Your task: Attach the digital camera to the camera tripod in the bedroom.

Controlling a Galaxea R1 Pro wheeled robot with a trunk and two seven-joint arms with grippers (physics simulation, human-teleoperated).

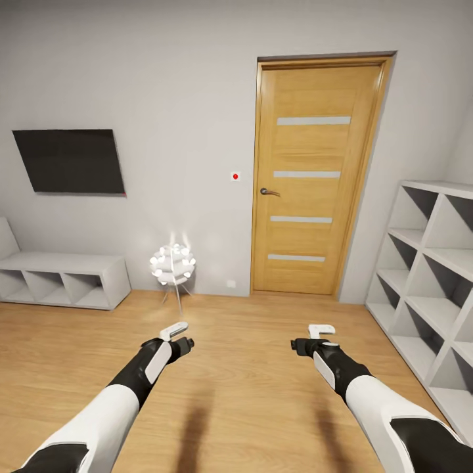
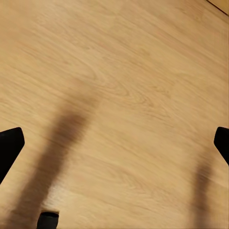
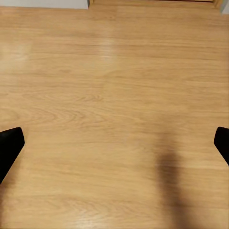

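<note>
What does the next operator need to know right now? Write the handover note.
Left gripper: open, holding nothing, over the light wood floor.
Right gripper: open, also holding nothing.
The view faces a closed wooden door in a grey wall, a black wall screen, a glowing white ball lamp and white cube shelves.
Camera and tripod: not located yet.
Done: nothing visible.
Left: find both, pick up the camera, mount it.

Head view: high, facing door (image 1: pixel 318 177), angled down over both arms. Wrist views: each looks down at floor (image 2: pixel 129 95), shared with head view.
</note>
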